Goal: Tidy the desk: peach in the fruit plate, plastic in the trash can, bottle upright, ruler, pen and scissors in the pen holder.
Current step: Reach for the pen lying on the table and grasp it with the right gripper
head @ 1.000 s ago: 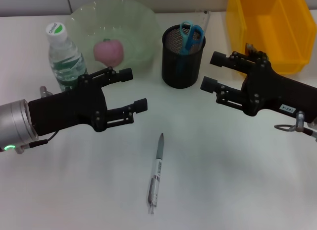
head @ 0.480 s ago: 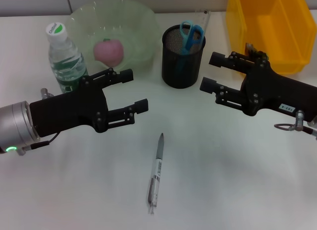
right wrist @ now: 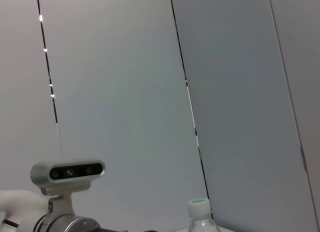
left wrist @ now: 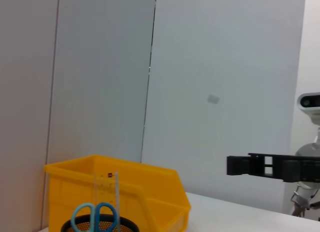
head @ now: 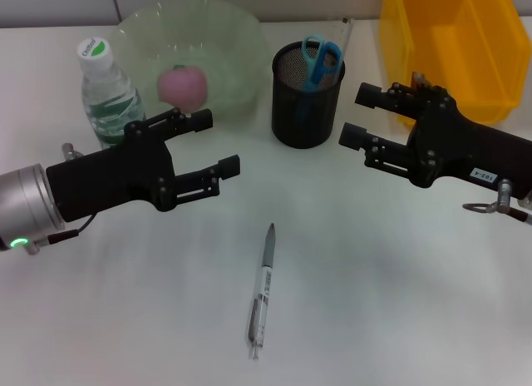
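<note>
A grey and white pen (head: 264, 290) lies on the white desk, nearer me than both grippers. The black mesh pen holder (head: 306, 99) holds blue scissors (head: 320, 58) and a clear ruler (left wrist: 114, 191). A pink peach (head: 183, 86) rests in the green fruit plate (head: 224, 37). The water bottle (head: 106, 95) stands upright beside the plate. My left gripper (head: 219, 141) hovers open in front of the plate, left of the pen holder. My right gripper (head: 356, 115) hovers open just right of the pen holder. Some plastic is in view.
The yellow trash can (head: 453, 45) stands at the back right, behind my right arm. The left wrist view shows it (left wrist: 130, 192) behind the scissors (left wrist: 92, 214), with the right gripper (left wrist: 250, 165) farther off. The bottle cap (right wrist: 199, 209) shows in the right wrist view.
My left gripper has drifted slightly left and back toward the plate. My right gripper has shifted a little to the right. The pen has not moved.
</note>
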`<state>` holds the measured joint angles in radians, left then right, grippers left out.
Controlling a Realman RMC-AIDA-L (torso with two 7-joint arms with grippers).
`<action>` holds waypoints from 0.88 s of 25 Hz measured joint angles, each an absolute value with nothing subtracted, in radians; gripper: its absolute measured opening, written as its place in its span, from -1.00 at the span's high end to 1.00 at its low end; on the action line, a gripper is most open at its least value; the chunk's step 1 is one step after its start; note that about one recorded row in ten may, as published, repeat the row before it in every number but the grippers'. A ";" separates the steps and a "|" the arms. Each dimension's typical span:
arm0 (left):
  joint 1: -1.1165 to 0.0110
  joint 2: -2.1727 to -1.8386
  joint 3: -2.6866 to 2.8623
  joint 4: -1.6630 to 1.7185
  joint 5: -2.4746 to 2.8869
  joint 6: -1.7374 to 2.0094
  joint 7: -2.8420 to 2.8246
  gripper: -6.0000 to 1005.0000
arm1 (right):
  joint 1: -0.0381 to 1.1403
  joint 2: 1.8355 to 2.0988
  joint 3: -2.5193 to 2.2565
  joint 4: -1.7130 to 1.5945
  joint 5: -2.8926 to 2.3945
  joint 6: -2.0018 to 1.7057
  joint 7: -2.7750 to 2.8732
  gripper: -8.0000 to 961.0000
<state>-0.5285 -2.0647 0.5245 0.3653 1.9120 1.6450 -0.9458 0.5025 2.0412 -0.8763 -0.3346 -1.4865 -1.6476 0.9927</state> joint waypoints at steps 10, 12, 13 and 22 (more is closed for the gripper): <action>-0.535 -2.067 0.525 0.359 1.896 1.639 -0.954 -0.59 | 0.496 2.042 -0.878 -0.334 -1.487 -1.645 1.004 -0.40; -0.538 -2.067 0.525 0.356 1.896 1.640 -0.959 -0.59 | 0.495 2.042 -0.881 -0.334 -1.486 -1.645 1.004 -0.40; -0.540 -2.066 0.525 0.355 1.896 1.640 -0.961 -0.59 | 0.495 2.042 -0.882 -0.334 -1.486 -1.644 1.002 -0.40; -0.548 -2.067 0.532 0.350 1.896 1.634 -0.971 -0.59 | 0.491 2.043 -0.883 -0.334 -1.492 -1.645 0.995 -0.40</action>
